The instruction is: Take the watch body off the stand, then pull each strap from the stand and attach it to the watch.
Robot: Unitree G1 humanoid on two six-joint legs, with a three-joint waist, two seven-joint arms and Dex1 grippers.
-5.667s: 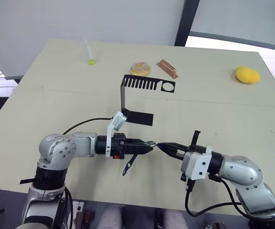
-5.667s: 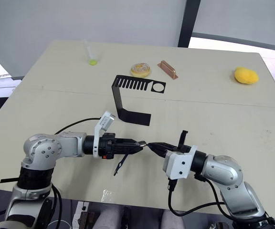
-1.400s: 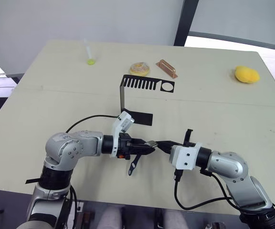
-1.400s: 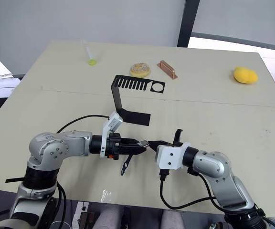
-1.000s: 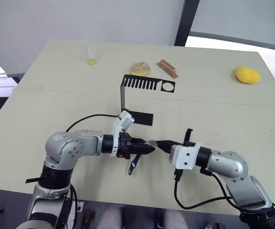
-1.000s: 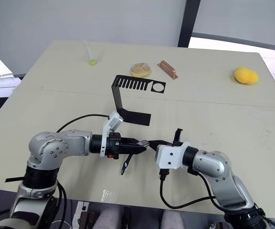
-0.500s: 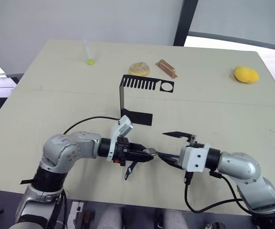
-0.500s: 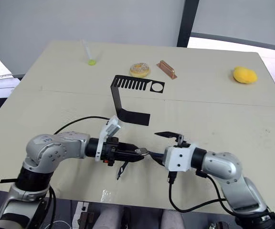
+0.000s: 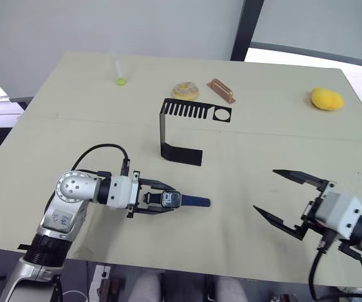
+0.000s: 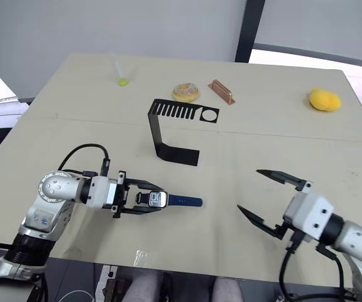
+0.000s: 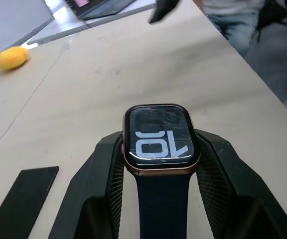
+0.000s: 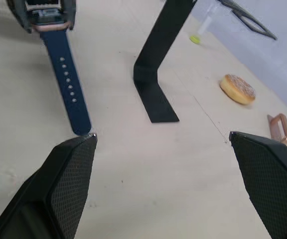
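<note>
The watch body [image 9: 170,199] is gripped between the two fingers of the left claw [image 9: 168,200], low over the table [image 9: 74,126] near its front edge. A dark blue strap [image 9: 195,201] is seen attached to the watch body, extending toward the right claw [image 9: 276,196], whose fingers are spread wide with nothing between them, well apart from the strap's tip. The stand [image 9: 184,129] is set upright toward the table's middle, its slotted top plate bare. Beyond it, toward the far edge, a doughnut [image 9: 185,90], a copper block [image 9: 220,90] and a green-tipped tube [image 9: 117,69] are placed; a yellow object [image 9: 327,99] is seen near the far right corner.
</note>
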